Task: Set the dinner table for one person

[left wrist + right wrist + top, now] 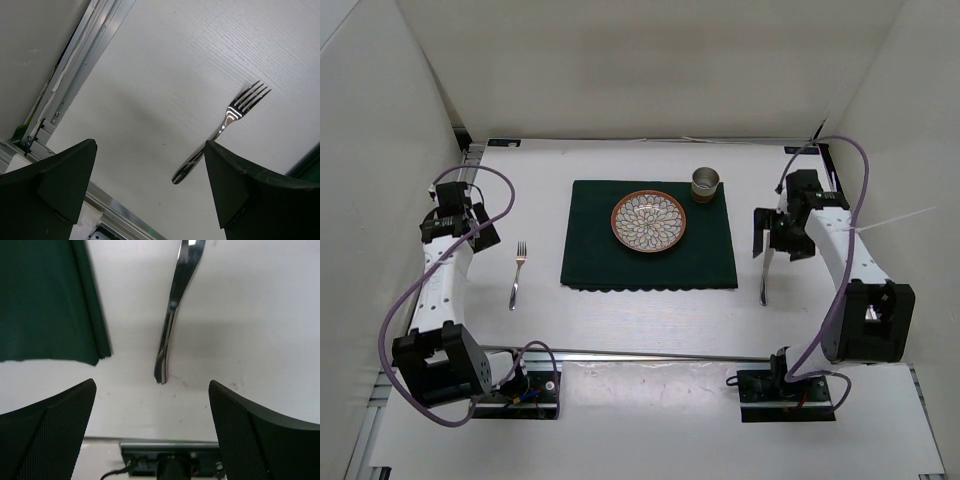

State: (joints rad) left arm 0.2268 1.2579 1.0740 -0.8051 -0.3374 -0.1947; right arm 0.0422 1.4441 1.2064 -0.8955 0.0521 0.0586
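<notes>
1. The counter [640, 318] is a large, flat white rectangle with a matte surface. It lies under both sets of fingers and is far wider than anything resting on it.
2. From the left wrist camera its surface shows a fine, even grain. From the right wrist camera it shows a few small dark scuffs and specks.
3. The left fingers [50, 187] are spread wide with nothing between them, and they hover above bare counter.
4. A fork [517, 277] lies flat on the counter ahead of the left fingers. In the wrist view its handle end is just beside one finger's tip, and its tines point away.
5. The right fingers [262, 437] are also spread wide and hold nothing.
6. A shiny metal utensil [172, 315] lies on the counter ahead of the right fingers, in line with the gap between them. Its handle end is nearest them, and I cannot tell what kind of utensil it is.
7. Inward of both sets of fingers, a dark green placemat [650, 265] lies on the counter. Its corner reaches close to the utensil.
8. On the placemat sit a patterned plate [650, 222] and, at its far corner nearer the right fingers, a small cup [706, 183].
</notes>
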